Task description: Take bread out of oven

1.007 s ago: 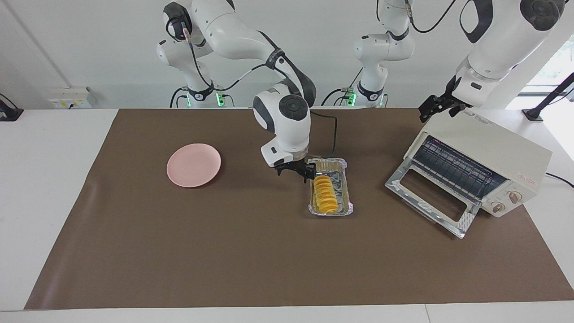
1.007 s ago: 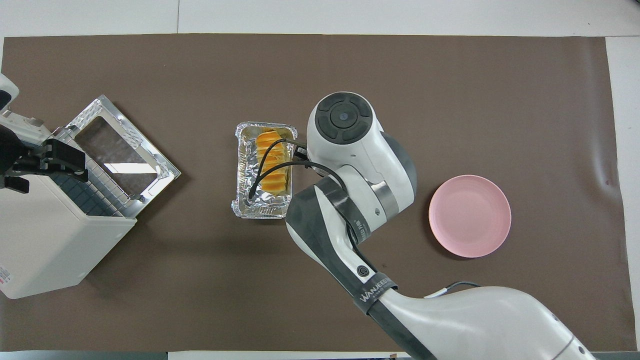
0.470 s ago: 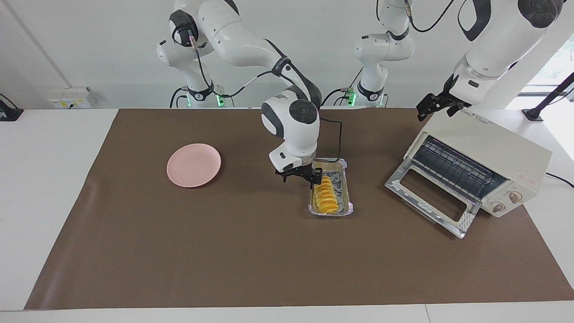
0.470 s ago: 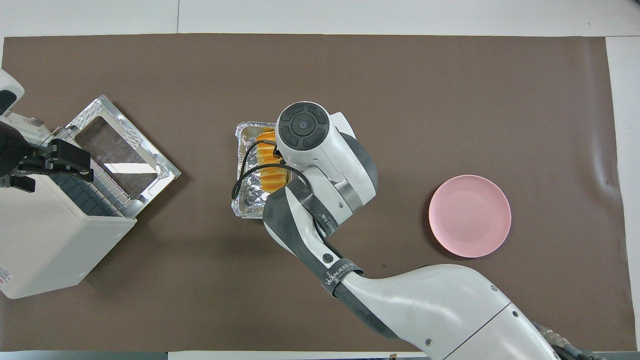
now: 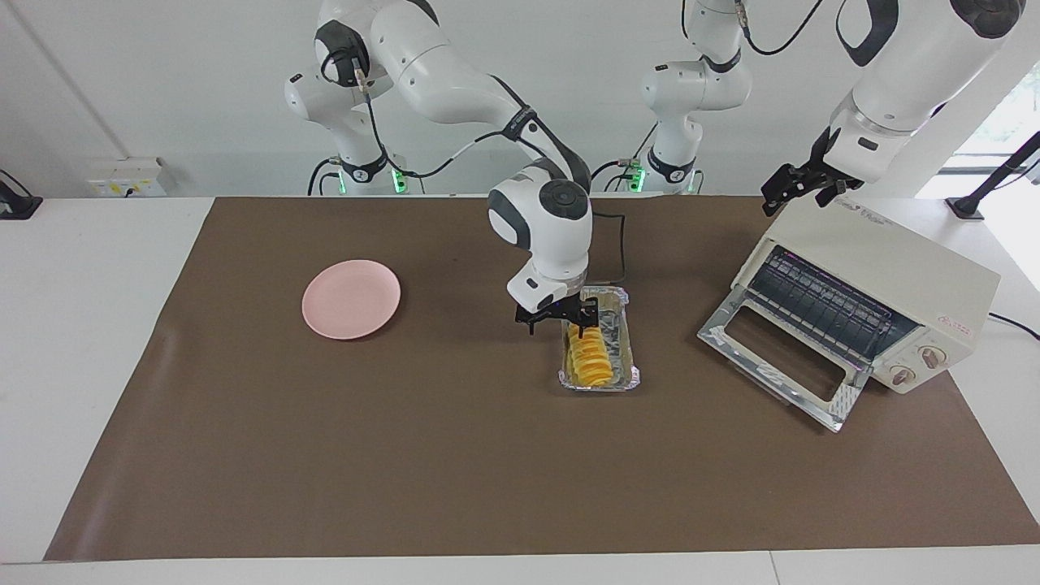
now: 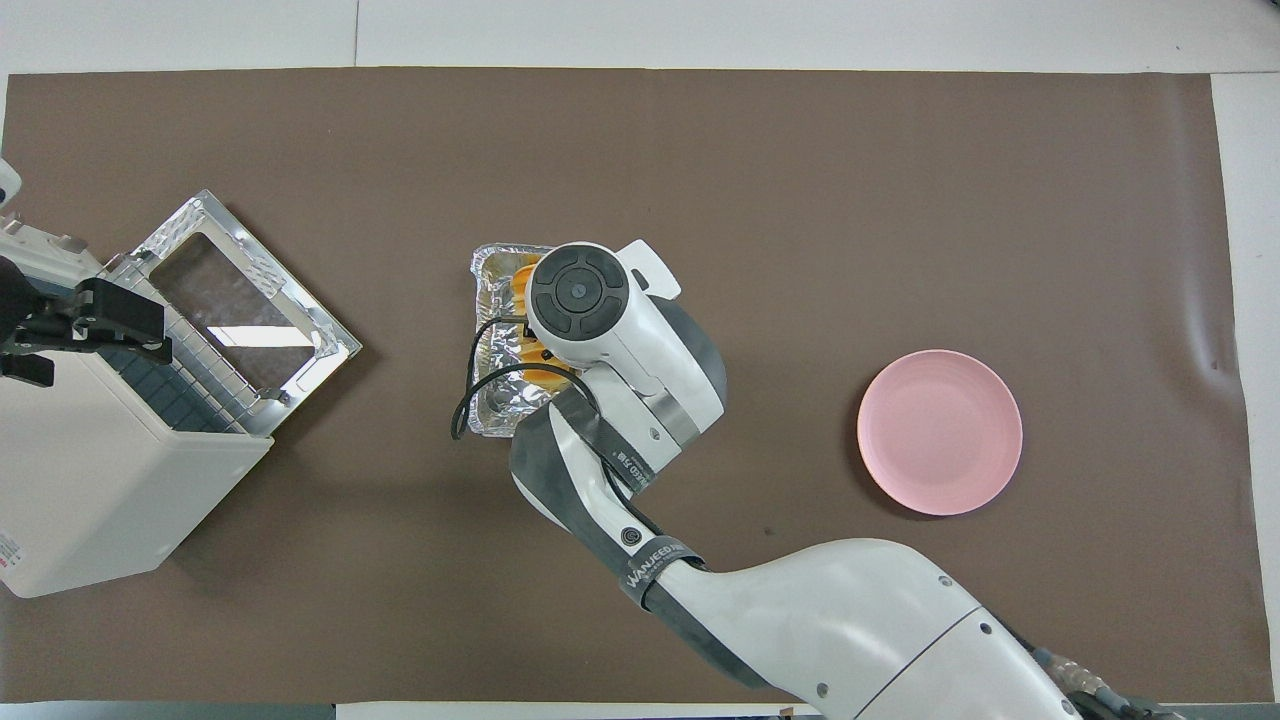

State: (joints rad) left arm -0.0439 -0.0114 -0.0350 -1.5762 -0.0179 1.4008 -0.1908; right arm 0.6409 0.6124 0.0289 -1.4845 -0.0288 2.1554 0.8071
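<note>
The bread [image 5: 591, 361], a ridged golden loaf, lies in a crinkled foil tray [image 5: 624, 341] on the brown mat, beside the oven [image 5: 886, 272] and outside it. The cream oven stands at the left arm's end with its glass door [image 5: 776, 357] dropped open and its rack bare. My right gripper [image 5: 561, 322] hangs open low over the tray's end nearer the robots, one finger above the loaf. In the overhead view the right wrist covers most of the bread [image 6: 521, 281] and the tray [image 6: 484, 268]. My left gripper [image 5: 800, 185] hovers open over the oven's [image 6: 110, 480] top edge.
A pink plate [image 5: 351, 299] sits on the mat toward the right arm's end, shown too in the overhead view [image 6: 940, 432]. The open oven door [image 6: 250, 300] juts out toward the tray. A black cable loops from the right wrist over the tray.
The right gripper has sunk a little and shifted slightly sideways over the loaf's near end, staying open. The left gripper has stayed still above the oven top. Bread and tray have not moved.
</note>
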